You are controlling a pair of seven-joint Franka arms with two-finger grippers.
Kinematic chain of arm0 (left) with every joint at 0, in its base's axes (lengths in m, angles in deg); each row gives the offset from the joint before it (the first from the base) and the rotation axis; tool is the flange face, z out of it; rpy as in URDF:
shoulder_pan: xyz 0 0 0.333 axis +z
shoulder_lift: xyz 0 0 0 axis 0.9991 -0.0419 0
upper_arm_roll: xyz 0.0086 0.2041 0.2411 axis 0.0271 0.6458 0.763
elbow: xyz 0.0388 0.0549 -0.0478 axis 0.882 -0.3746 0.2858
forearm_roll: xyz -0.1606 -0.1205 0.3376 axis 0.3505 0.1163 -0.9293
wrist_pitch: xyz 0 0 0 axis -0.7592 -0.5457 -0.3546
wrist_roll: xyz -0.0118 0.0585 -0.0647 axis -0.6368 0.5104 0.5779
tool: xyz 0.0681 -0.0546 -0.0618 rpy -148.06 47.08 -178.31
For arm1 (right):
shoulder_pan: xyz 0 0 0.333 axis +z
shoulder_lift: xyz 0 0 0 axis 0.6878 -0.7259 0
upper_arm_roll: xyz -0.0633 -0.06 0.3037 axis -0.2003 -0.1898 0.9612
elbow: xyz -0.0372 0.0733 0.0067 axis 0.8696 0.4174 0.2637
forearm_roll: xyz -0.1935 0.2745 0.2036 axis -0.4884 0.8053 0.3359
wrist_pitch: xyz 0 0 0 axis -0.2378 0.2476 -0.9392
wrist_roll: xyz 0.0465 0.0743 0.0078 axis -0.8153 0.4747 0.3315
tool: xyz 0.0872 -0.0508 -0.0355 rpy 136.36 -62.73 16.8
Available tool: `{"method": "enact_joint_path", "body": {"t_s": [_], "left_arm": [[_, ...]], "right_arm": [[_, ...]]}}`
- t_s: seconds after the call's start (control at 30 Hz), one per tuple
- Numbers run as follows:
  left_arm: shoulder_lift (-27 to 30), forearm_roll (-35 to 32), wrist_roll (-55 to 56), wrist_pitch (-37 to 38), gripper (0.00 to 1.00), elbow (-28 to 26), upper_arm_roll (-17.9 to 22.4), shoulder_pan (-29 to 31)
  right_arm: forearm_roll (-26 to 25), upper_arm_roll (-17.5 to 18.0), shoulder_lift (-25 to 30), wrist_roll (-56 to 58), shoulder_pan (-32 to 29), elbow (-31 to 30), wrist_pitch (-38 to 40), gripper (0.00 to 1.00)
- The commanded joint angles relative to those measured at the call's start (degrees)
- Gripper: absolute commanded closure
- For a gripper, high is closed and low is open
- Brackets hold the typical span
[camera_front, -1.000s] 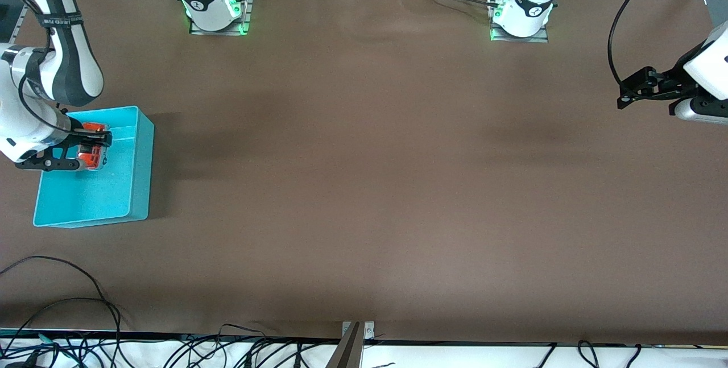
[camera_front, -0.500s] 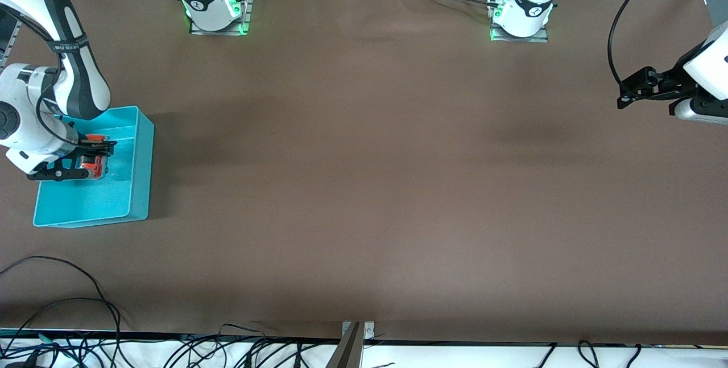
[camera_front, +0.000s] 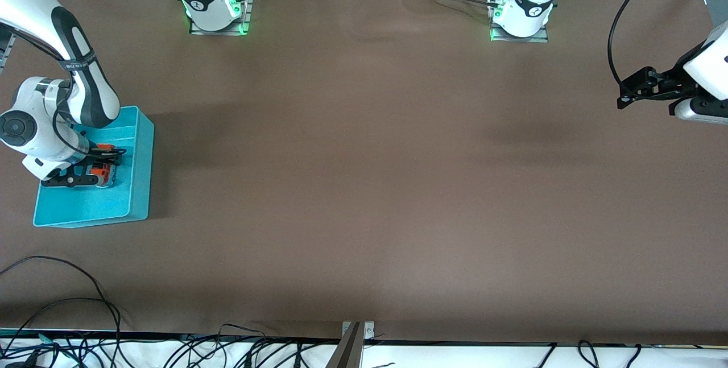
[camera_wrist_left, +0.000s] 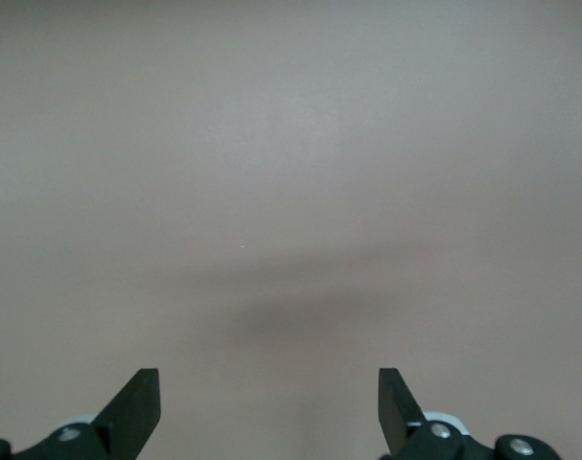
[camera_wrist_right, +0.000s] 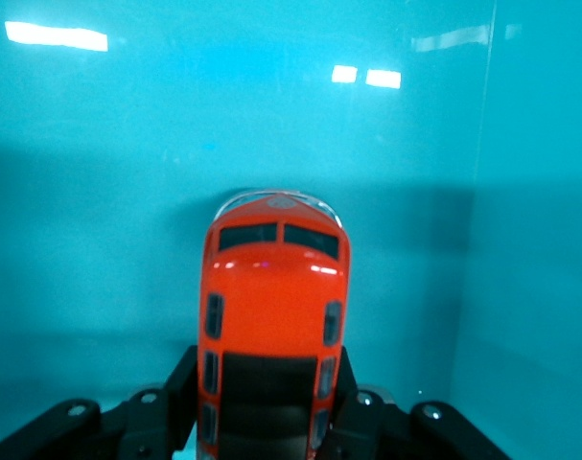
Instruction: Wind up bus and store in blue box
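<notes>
One bus: the bus (camera_wrist_right: 274,316) hangs about level inside the blue box (camera_front: 139,152), clamped at its sides, near the box's end farther from the front camera.
Risk: wound up, it may scoot on release and bump a wall — or tip if let go before its wheels are on the floor; whether it touches the floor yet, I cannot tell.
Right gripper: the right gripper (camera_front: 99,170) is down in the box, fingers closed narrow on the bus.
Left gripper: the left gripper (camera_wrist_left: 269,407) waits with jaws spread wide and empty over bare table (camera_front: 364,186) at the left arm's end.
</notes>
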Motion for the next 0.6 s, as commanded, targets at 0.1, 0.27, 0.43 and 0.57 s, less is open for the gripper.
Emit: {"method": "enact_joint_path", "body": {"t_s": [0.1, 0.27, 0.43, 0.57], "left_arm": [[-0.4, -0.7, 0.3, 1.0, 0.00, 1.3, 0.1, -0.3], [-0.3, -0.7, 0.3, 1.0, 0.00, 1.3, 0.1, -0.3], [-0.3, -0.7, 0.3, 1.0, 0.00, 1.2, 0.1, -0.2], [-0.4, -0.7, 0.3, 1.0, 0.00, 1.2, 0.2, -0.1]], "right_arm": [[-1.3, 0.9, -1.9, -0.1, -1.2, 1.4, -1.2, 1.00], [-1.3, 1.0, -2.2, -0.1, -1.2, 1.4, -1.2, 0.53], [-1.3, 1.0, -2.3, -0.1, -1.2, 1.3, -1.2, 0.22], [-1.3, 1.0, -2.3, -0.1, -1.1, 1.3, -1.2, 0.03]]}}
